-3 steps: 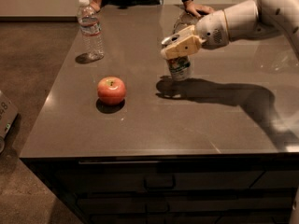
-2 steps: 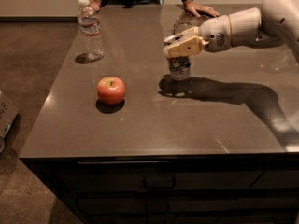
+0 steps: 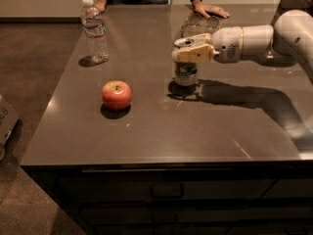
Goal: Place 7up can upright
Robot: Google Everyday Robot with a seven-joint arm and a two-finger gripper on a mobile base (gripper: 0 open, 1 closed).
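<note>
The 7up can (image 3: 186, 73) is a small silvery can with green markings. It stands upright on the dark grey table (image 3: 161, 131), right of centre, with its base on the surface. My gripper (image 3: 190, 52) reaches in from the right on a white arm. Its beige fingers (image 3: 194, 56) are opening around the top of the can, hiding the rim.
A red apple (image 3: 116, 94) lies to the left of the can. A clear plastic water bottle (image 3: 95, 32) stands at the back left. A person's hand (image 3: 210, 9) rests on the far edge of the table. The table's front edge is near the camera.
The gripper and can have barely moved; the arm has shifted slightly and the can, tilted before, now stands upright on the table.
</note>
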